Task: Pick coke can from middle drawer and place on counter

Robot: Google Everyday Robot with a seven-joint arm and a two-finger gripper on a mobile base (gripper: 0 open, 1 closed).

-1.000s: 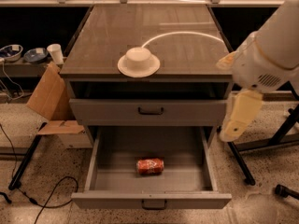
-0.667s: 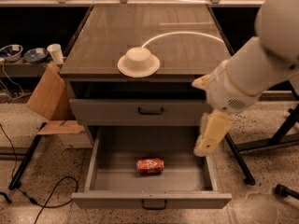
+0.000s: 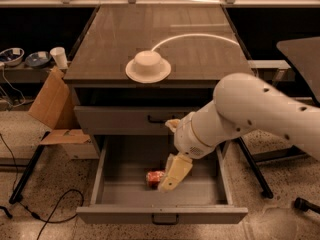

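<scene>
- Red coke can point(image 3: 154, 178) lying on middle drawer point(image 3: 120, 190) floor
- Cream end effector point(image 3: 168, 182) down in drawer, just beside can; apart, not clamped

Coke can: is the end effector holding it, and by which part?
No. The end effector is down in the middle drawer, covering one end of the coke can, which lies on the drawer floor; the fingers are apart.

Counter point(image 3: 200, 59): upturned bowl point(image 3: 148, 65) is sitting on it, near the front edge.
Middle drawer point(image 3: 100, 179): is standing open below; coke can point(image 3: 154, 178) is lying on its floor, mid-width.
Gripper point(image 3: 167, 183): is hanging inside the drawer, just right of the can.
Cardboard box point(image 3: 47, 101): is leaning left of the cabinet.
</scene>
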